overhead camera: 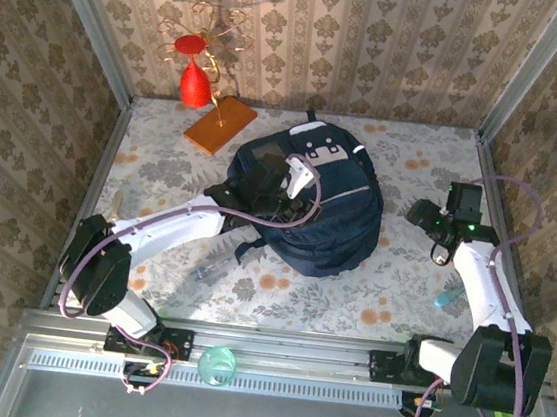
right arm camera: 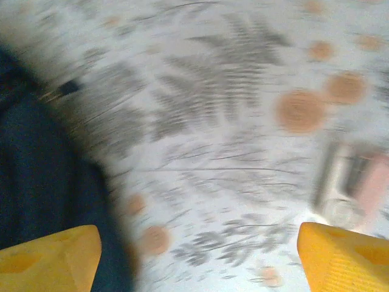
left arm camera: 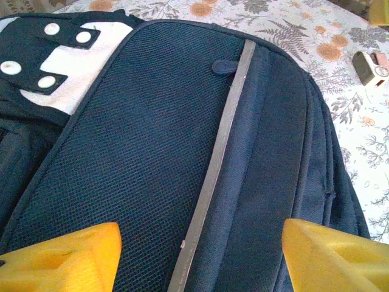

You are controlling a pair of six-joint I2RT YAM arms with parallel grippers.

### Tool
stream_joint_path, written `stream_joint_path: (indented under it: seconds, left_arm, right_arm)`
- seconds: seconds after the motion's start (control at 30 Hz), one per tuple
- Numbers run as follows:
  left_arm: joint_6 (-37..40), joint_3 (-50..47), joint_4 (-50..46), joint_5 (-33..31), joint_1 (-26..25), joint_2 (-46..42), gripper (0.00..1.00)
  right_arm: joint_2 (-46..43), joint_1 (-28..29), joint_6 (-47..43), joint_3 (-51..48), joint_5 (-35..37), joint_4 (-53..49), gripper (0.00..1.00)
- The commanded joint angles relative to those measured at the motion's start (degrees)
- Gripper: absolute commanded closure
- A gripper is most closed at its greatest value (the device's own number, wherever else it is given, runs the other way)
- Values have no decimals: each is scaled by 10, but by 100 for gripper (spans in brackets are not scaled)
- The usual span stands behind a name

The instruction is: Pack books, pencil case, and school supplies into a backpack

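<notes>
The backpack [overhead camera: 343, 216] lies flat at the centre of the top view, on the floral desk [overhead camera: 163, 160]. In the left wrist view the left fingers [left arm camera: 67, 255] stand apart at the lower corners, clamped on nothing, with the backpack's mesh panel and pale stripe [left arm camera: 213, 176] between and above them. The right fingers [right arm camera: 48, 258] are also spread and empty over bare desk. The backpack's edge is at that blurred frame's left and a small grey-and-pink object [right arm camera: 355, 185] at its right.

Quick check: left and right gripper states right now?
Left gripper: open, holding nothing, above the backpack.
Right gripper: open, holding nothing, above the table.
</notes>
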Motion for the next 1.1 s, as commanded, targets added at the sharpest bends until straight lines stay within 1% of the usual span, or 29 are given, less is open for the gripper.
stream_joint_path:
  seconds: [0.0, 0.07, 0.13, 0.3, 0.33, 0.5, 0.6, 0.77, 0.83, 0.9, 1.07]
  left_arm:
    - [9, -4, 10, -9, 2, -11, 29]
    - [5, -7, 17, -5, 4, -12, 29]
    - [-1, -3, 18, 8, 8, -10, 28]
    - [-16, 19, 14, 33, 14, 7, 28]
    - [-22, 25, 13, 34, 15, 12, 28]
    - [-52, 41, 16, 39, 16, 32, 28]
    - [-73, 56, 8, 48, 16, 48, 29]
    - [-100, 82, -8, 60, 15, 66, 29]
    - [-107, 84, -9, 60, 15, 68, 29]
    - [-113, 82, -6, 58, 15, 68, 29]
    - [-117, 75, -8, 47, 16, 64, 29]
  right_arm:
    - [11, -71, 42, -25, 61, -29, 9]
    - [17, -117, 55, -43, 50, -7, 6]
    - [20, -147, 62, -56, 58, -8, 3]
    - [11, -190, 102, -98, 59, -15, 0]
    - [9, -198, 111, -106, 49, -17, 0]
    - [-16, -204, 145, -147, -11, -2, 0]
    - [-22, -204, 153, -169, -44, 27, 0]
    - [16, -197, 156, -183, -105, 77, 0]
    - [20, -187, 152, -180, -117, 95, 1]
    - [18, -163, 150, -176, -115, 114, 3]
    - [41, -59, 153, -135, -77, 124, 4]
